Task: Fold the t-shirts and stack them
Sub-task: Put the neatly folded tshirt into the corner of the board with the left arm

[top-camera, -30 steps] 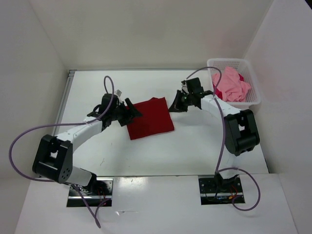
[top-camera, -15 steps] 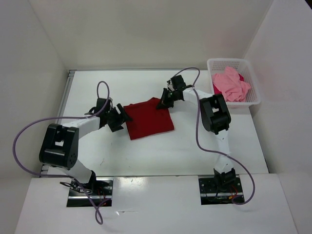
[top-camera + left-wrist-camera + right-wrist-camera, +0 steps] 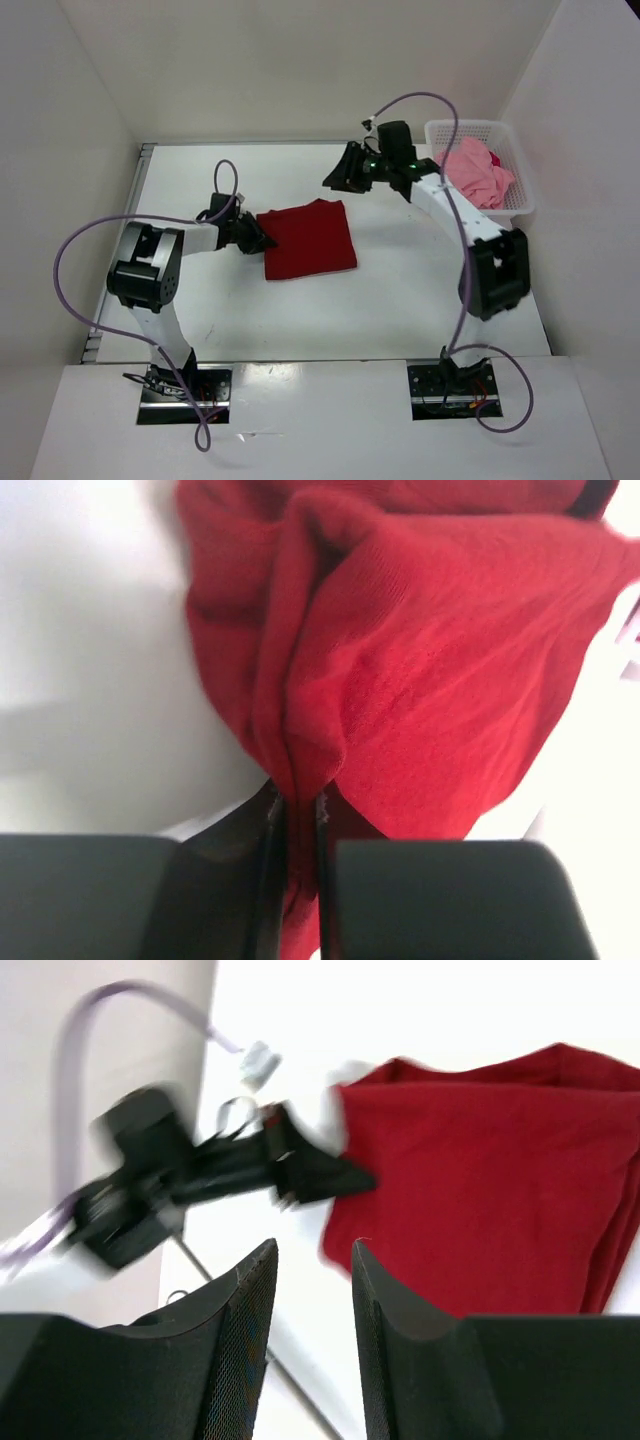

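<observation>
The left end effector (image 3: 257, 240) is pinching the dark red t-shirt (image 3: 308, 238) at its 9 o'clock edge; the right end effector (image 3: 336, 180) is hovering off its 1 o'clock corner, fingers parted, empty.

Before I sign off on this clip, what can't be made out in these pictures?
- Magenta shirt: in the top view it is mostly buried under the pink shirt in the basket, and too small to judge.
- Dark red shirt: in the left wrist view it is cut off by the frame. The layers pinched by the left gripper are hidden between its fingers.
- Left arm: motion-blurred in the right wrist view.
</observation>
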`<act>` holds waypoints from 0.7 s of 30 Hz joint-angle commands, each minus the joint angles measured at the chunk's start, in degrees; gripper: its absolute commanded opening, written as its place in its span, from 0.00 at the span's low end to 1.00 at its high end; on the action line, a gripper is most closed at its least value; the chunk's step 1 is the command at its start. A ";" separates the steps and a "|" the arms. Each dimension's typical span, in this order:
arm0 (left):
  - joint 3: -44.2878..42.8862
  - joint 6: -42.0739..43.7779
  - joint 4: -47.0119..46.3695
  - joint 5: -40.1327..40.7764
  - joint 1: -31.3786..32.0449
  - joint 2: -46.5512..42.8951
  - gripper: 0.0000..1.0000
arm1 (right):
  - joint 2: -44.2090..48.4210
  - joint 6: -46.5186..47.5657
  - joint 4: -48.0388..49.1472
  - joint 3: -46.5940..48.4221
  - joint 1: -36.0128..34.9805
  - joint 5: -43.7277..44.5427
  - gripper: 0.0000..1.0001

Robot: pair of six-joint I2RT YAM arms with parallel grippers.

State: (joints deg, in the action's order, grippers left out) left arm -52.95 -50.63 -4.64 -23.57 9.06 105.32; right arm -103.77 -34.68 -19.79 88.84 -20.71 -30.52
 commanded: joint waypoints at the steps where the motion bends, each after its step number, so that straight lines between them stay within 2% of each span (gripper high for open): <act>1: -6.62 -0.60 -0.98 1.51 0.52 3.22 0.14 | 10.30 0.66 0.98 -7.69 2.33 1.07 0.41; 3: -11.89 -0.61 0.68 3.17 0.52 4.71 0.11 | 14.01 0.14 1.77 -13.74 4.27 1.08 0.41; 5: -20.76 -0.61 2.88 3.79 -0.70 6.03 0.08 | 18.67 0.14 1.25 -18.93 6.46 1.61 0.41; 8: -30.68 -1.13 4.12 3.80 -5.00 8.76 0.08 | 23.51 1.36 -0.42 -23.35 8.49 1.08 0.41; 12: -36.95 0.17 6.48 4.41 -12.47 11.57 0.08 | 29.14 1.37 -0.95 -30.12 12.44 1.08 0.41; 16: -36.35 0.18 6.49 5.03 -23.26 12.19 0.10 | 30.99 1.37 -1.48 -32.14 13.77 -0.93 0.41; 18: -34.86 0.71 6.49 5.72 -26.53 12.19 0.14 | 30.99 1.37 -1.48 -32.76 13.77 -2.60 0.41; 19: -33.64 1.23 5.88 6.25 -28.03 11.32 0.28 | 30.99 1.37 -1.48 -32.76 13.77 -2.61 0.41; 21: -27.32 1.24 3.60 6.26 -31.72 8.61 0.46 | 31.69 1.37 -1.48 -34.07 13.77 -3.13 0.41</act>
State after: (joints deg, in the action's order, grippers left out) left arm -85.47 -50.68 -0.25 -18.06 -20.18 115.87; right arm -74.43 -34.54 -22.04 56.51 -7.07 -31.31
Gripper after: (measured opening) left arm 0.415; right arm 0.413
